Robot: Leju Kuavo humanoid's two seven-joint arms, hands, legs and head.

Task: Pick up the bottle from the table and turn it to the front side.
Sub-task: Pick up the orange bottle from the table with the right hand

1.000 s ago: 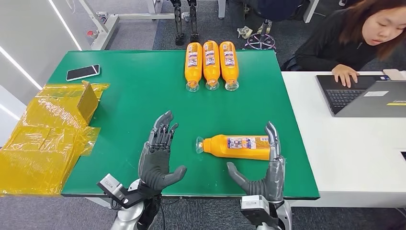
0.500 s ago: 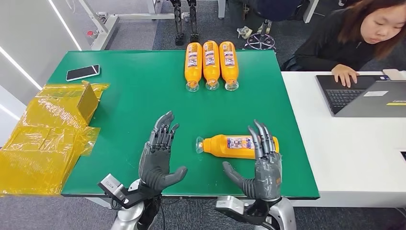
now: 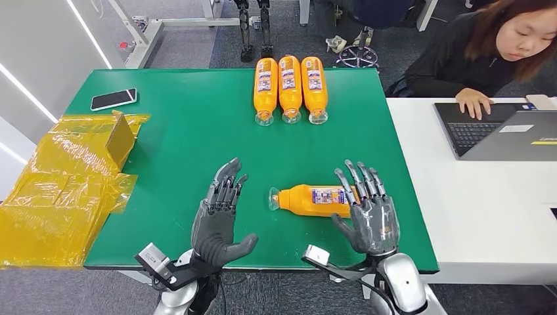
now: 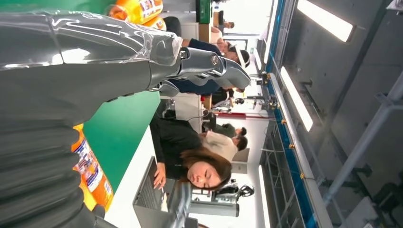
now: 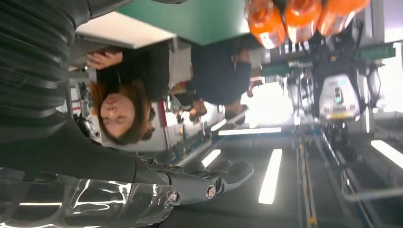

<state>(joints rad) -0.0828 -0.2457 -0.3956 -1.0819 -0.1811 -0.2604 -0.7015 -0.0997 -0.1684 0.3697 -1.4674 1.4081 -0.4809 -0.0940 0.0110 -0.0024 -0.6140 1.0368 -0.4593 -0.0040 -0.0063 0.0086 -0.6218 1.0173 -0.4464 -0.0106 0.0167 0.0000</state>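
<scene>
Right hand [image 3: 371,213] sits at the near edge of the green worktop [image 3: 184,131], fingers spread, holding nothing, fingertips over the base end of the bottle [image 3: 314,200]. The bottle lies on its side, cap end pointing toward the left hand [image 3: 220,213], which is spread too and well clear. Beyond both hands, 3 orange bottles [image 3: 289,88] lie side by side.

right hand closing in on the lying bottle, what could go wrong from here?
1. The bottle lies on its side on the green table; a nudge from the right robot hand could roll it away.
2. That hand covers only the base end, so a lift may tip the cap end down.
</scene>
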